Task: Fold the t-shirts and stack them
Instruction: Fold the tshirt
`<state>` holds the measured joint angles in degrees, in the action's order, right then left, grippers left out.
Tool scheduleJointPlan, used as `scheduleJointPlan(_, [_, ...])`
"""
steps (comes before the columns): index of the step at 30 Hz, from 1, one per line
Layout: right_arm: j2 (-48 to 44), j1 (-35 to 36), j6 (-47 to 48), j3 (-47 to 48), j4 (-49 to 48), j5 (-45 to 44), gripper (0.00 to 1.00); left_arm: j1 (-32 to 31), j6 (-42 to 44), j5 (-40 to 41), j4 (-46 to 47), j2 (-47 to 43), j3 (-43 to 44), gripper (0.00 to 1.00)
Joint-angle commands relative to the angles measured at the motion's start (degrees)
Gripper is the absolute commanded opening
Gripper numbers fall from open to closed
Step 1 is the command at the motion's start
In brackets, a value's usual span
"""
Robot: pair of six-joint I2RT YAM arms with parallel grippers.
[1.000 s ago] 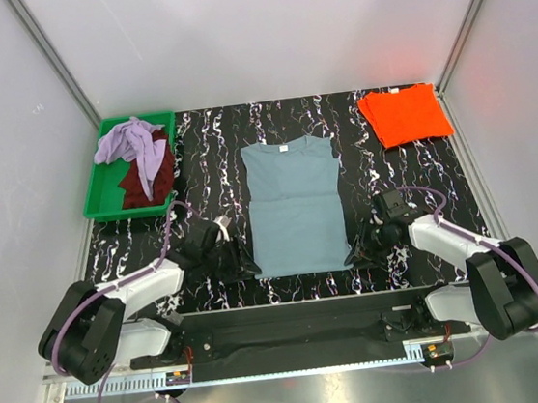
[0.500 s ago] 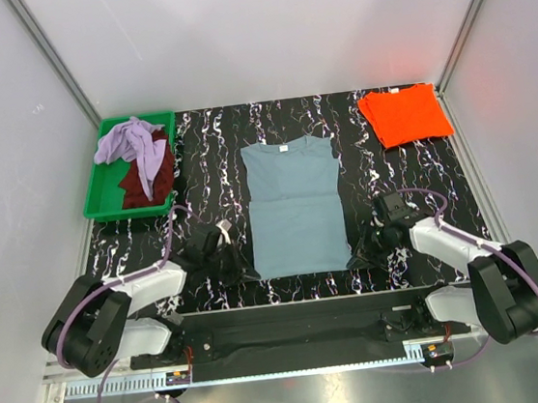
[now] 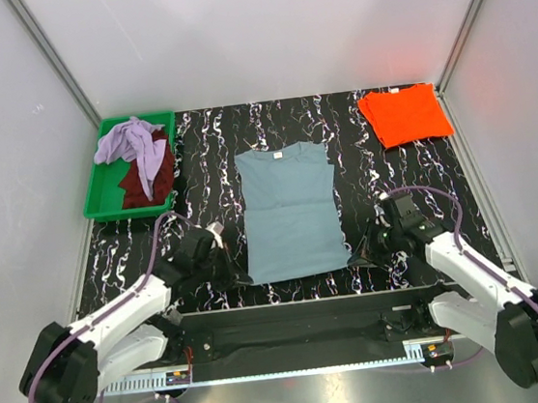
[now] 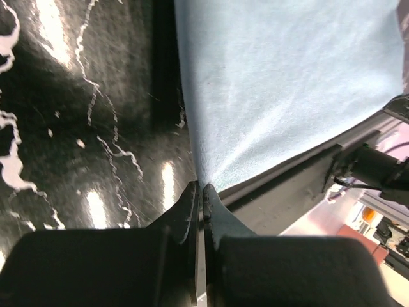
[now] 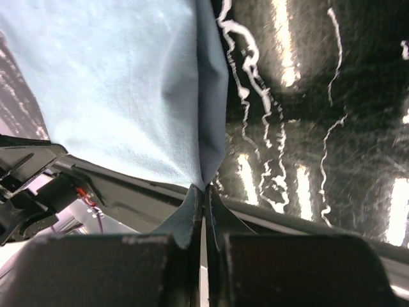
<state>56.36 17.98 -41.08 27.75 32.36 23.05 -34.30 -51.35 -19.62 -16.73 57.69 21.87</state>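
pinching fully shut on the near hem corners, the left gripper and right gripper each held the blue-grey t-shirt, spread at the middle of the table; step judged: start of the hem-to-collar fold; next move calls for carrying both corners evenly toward the collar; orange t-shirt lay folded at the far right; white neck label was too small to read.

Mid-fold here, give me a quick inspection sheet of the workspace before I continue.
Surface: black marbled table, glossy.
Job's things: blue-grey t-shirt spread at centre; orange t-shirt folded far right; lavender t-shirt and maroon t-shirt crumpled in green tray.
Clutter: nothing seen.
Grippers: left gripper and right gripper each shut on a near corner of the blue-grey t-shirt.
Cables: purple cables loop along both arms, off the cloth.
Surroundings: white walls; nothing else seen.
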Motion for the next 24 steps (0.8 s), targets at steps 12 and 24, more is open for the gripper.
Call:
scheduleJointPlan(12, [-7.3,0.2,-1.5,10.9,2.6,-3.1,0.0,-0.3,3.1,1.4,-10.8,1.7,15.1,0.0])
scheduleJointPlan(24, [10.6,0.2,3.4,32.6,3.7,-8.7,0.0,7.3,10.0,2.3,-15.8,14.8,34.4,0.0])
